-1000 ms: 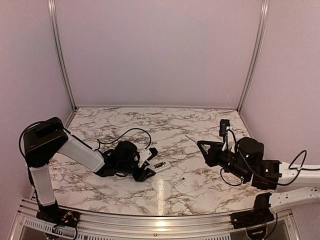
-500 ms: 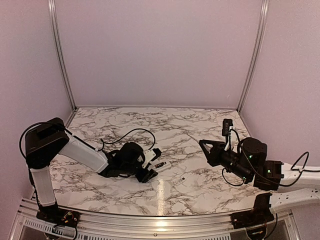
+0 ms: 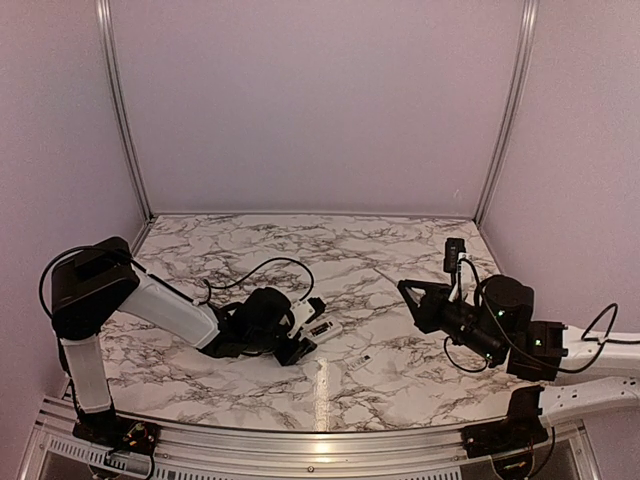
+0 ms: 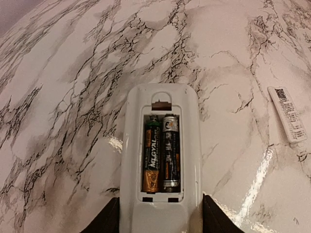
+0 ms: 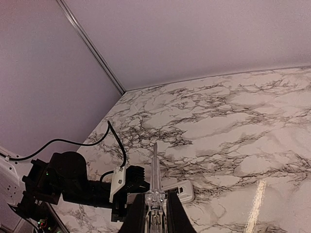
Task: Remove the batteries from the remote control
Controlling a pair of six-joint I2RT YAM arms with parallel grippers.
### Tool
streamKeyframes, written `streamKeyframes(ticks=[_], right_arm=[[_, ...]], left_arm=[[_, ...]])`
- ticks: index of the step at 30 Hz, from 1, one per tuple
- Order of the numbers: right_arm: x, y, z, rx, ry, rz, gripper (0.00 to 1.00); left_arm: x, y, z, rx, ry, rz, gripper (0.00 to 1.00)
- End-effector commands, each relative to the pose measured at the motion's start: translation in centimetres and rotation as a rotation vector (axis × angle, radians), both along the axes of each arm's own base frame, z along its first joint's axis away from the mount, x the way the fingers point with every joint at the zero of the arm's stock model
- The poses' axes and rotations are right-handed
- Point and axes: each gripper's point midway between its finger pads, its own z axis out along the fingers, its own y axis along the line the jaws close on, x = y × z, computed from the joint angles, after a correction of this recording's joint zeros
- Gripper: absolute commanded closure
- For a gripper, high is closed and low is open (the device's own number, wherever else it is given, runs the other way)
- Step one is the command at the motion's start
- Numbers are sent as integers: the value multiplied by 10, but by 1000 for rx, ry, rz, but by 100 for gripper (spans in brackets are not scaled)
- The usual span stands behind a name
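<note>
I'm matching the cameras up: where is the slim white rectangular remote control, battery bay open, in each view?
Top external: the remote control, left of centre on the marble table.
Left wrist: bottom centre, bay facing up.
Right wrist: bottom centre, only one end showing.
Shared landmark: the left gripper, straddling the remote in every view.

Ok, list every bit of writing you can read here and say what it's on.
"MLGVAL", perhaps, blurred and uncertain: along the green and orange battery in the remote control.
Black battery: small pale print, too small to read.
Loose white panel: dark printed lines, too small to read.
</note>
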Motion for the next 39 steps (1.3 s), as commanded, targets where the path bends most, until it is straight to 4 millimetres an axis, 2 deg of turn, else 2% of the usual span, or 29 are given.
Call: streamKeyframes(ticks=[1, 4, 9, 13, 23, 32, 39], right_arm=[[3, 3, 0, -22, 8, -1, 100], [3, 5, 0, -27, 12, 5, 100], [3, 6, 0, -35, 17, 9, 100], [3, 9, 1, -35, 18, 20, 100], [5, 26, -10, -73, 61, 55, 100], [6, 30, -9, -69, 67, 61, 100], [10, 37, -12, -102, 68, 60, 100]], left_arm=[[-13, 19, -25, 135, -4, 30, 86], [-10, 21, -12, 133, -99, 66, 93], [-12, 23, 15, 88, -258, 79, 98], [-18, 27, 28, 62, -336, 75, 99], [-17, 34, 40, 84, -396, 120, 100], [-23, 53, 73, -51, -475, 174, 100], [-19, 50, 72, -58, -481, 192, 100]])
